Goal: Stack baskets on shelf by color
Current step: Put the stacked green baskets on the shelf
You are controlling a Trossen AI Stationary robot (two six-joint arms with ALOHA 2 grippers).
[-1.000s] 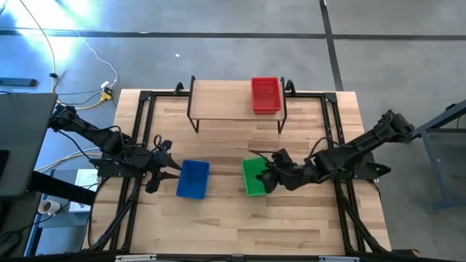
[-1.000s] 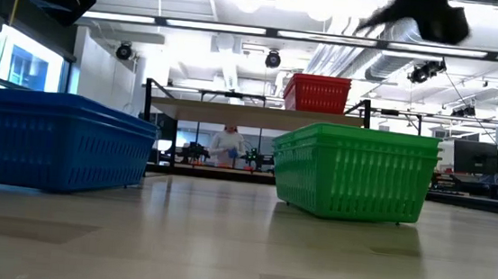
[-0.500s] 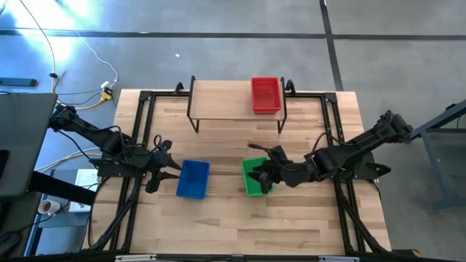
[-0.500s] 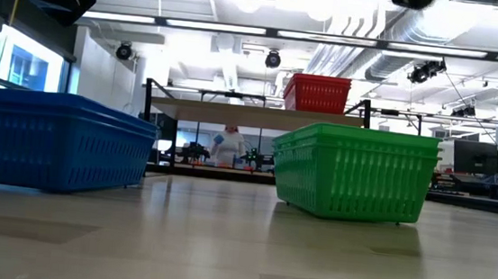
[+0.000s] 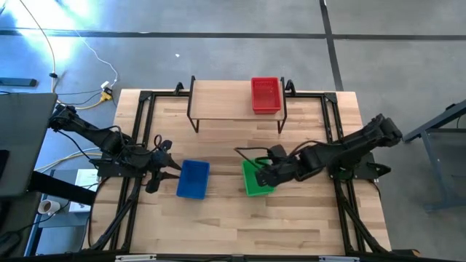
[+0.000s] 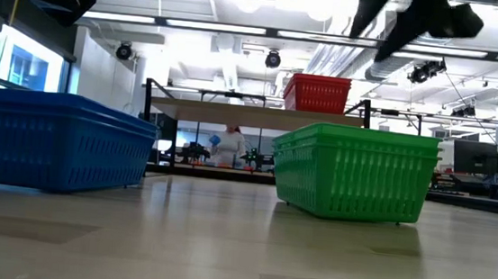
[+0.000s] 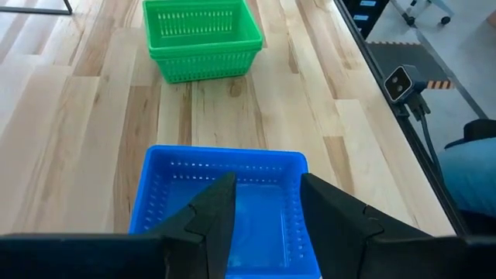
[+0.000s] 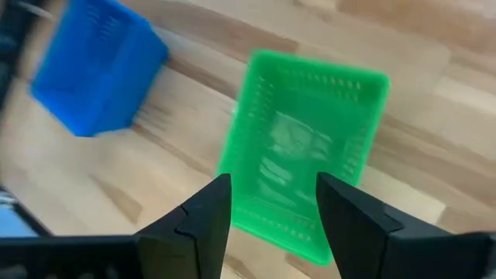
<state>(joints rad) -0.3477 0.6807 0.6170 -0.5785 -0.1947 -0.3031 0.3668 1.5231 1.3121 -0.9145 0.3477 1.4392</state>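
Note:
A red basket (image 5: 266, 94) stands on the right end of the shelf (image 5: 226, 102) at the table's far side. A green basket (image 5: 253, 182) and a blue basket (image 5: 193, 179) rest on their bottoms on the tabletop. My right gripper (image 8: 273, 209) hangs open above the green basket (image 8: 306, 147), pointing steeply down and well clear of its rim (image 6: 358, 133). My left gripper (image 7: 267, 203) waits open just left of the blue basket (image 7: 225, 209), touching nothing.
Black frame rails (image 5: 142, 138) run along the table's left and right sides. Bare wood lies between the two baskets and along the near edge (image 5: 233, 233). The shelf's left and middle parts (image 5: 215, 98) carry nothing. A person shows far off beyond the table (image 6: 228, 145).
My right gripper has tipped more steeply downward over the green basket and shifted slightly toward the table's far edge, staying open. The baskets have not moved.

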